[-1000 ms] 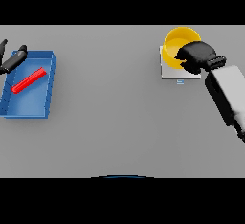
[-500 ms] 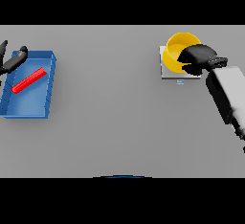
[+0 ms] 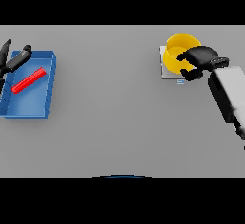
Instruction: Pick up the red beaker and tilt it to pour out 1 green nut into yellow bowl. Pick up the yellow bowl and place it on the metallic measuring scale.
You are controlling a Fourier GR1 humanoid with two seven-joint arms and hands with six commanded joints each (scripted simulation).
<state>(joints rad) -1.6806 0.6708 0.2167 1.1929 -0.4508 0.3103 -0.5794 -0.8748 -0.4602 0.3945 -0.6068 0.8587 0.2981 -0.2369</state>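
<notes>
Yellow bowl on the scale, right hand at its rim

The right hand (image 3: 198, 58) curls over the yellow bowl (image 3: 178, 48), hiding its near rim and part of the metallic scale (image 3: 165, 71) beneath. The left hand (image 3: 12, 60), partly cut off with fingers loosely spread, rests beside the red beaker (image 3: 28, 80) lying in the blue tray (image 3: 48, 94).

The right arm (image 3: 228, 96) reaches in from the lower right, forearm angled up and to the left, its robot hand (image 3: 198, 59) with fingers curled. The left robot hand (image 3: 12, 61) shows at the far left edge, fingers straight and spread, pointing up and right.
</notes>
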